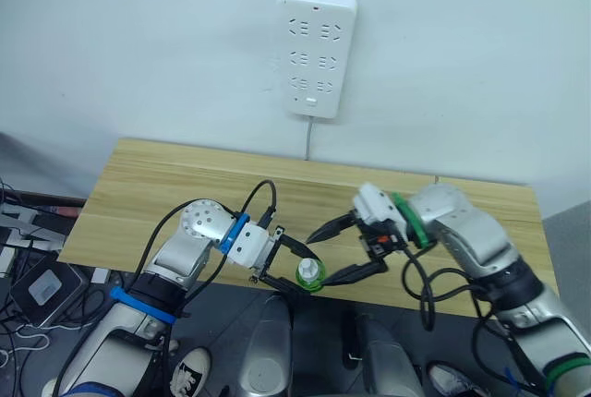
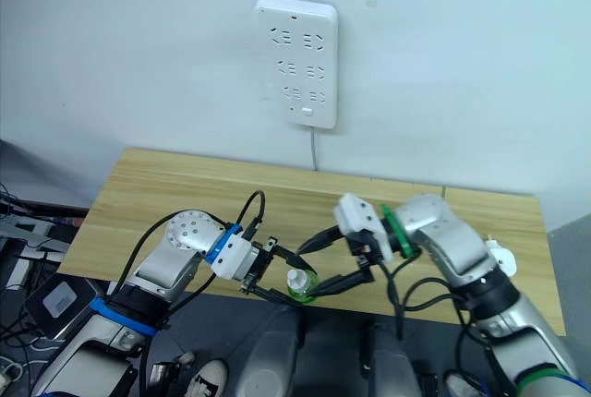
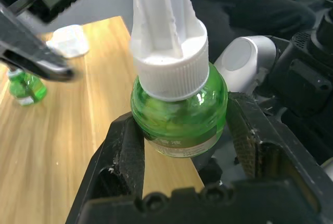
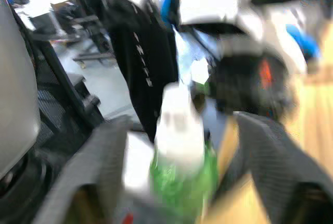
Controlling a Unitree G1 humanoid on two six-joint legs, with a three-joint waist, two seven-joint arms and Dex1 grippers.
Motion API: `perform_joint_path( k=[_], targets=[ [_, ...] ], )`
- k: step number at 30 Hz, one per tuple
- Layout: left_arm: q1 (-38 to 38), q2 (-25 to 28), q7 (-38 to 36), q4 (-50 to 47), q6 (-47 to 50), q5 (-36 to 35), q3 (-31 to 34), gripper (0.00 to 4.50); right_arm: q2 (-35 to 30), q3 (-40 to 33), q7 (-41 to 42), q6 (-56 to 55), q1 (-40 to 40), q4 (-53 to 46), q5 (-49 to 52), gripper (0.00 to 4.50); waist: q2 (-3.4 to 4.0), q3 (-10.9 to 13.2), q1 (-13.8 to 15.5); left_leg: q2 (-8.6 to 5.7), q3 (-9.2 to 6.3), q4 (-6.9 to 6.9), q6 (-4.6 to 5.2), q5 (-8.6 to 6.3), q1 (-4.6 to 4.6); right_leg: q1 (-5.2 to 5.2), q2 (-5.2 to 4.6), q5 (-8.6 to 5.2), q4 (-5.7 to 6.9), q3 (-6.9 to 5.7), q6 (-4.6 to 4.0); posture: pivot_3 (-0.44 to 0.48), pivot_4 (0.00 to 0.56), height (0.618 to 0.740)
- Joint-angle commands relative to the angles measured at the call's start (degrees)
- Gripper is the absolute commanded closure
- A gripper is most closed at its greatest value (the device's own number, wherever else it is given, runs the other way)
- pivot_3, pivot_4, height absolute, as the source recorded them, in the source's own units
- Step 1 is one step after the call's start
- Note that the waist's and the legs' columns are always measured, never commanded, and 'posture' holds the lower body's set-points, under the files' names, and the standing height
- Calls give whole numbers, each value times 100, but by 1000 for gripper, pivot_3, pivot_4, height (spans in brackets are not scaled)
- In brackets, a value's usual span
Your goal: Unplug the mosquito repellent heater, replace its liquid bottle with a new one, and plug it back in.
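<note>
My left gripper (image 1: 307,272) is shut on a green liquid bottle (image 3: 179,109) with a white ribbed cap, held upright just past the table's front edge. My right gripper (image 1: 319,258) is open, with both fingers off to one side of the bottle's cap and not touching it. A second green bottle (image 3: 23,86) stands on the wooden table (image 1: 185,185). A small white rounded unit (image 3: 67,40), apparently the heater, lies beside that second bottle and is unplugged. It also shows behind my right arm as a white shape (image 2: 499,256).
A long white power strip (image 1: 317,51) hangs on the wall above the table's far edge, its cord dropping behind the table. Cables and boxes lie on the floor at the left.
</note>
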Motion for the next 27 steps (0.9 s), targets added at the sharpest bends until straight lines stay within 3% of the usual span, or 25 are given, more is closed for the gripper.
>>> perform_joint_path(
  k=[1, 6, 14, 20, 27],
  targets=[
    [85, -15, 199, -27, 146, -56, 234, 2301, -445, -461, 3, -4, 397, -482, 100, 35, 0, 0, -2, 0, -1, 0, 0, 0, 0, 0, 0, 0, 1, 0, 0, 338, 343, 740],
    [225, -70, 844, -42, 594, 25, 503, 2301, -666, -875, -737, 78, 973, -842, -89, 35, 0, 0, -78, 0, 0, 0, 0, 0, 2, 0, 1, 0, 2, 3, 0, 316, 331, 740],
    [354, -426, 2271, -240, 1265, 202, 872, 2301, 266, -980, -3018, 543, 1492, -1723, -630, 35, 0, 0, -171, 0, -1, 0, -2, 1, 2, 0, 1, 0, 5, 3, 2, 303, 314, 740],
    [300, -472, 2368, -288, 1291, 301, 797, 2301, 1131, -566, -3945, 666, 1123, -1619, -1072, 35, 0, -1, -217, 0, 2, 0, -4, 2, 4, 1, 1, 1, 4, 5, 3, 308, 307, 740],
    [102, -592, 2293, -168, 1278, 350, 723, 2301, 1553, -364, -4198, 566, 692, -1109, -1289, 35, -1, -1, -238, -3, 4, -1, -7, 4, 2, 3, -2, 1, 1, 4, 3, 306, 301, 740]
  ],
)
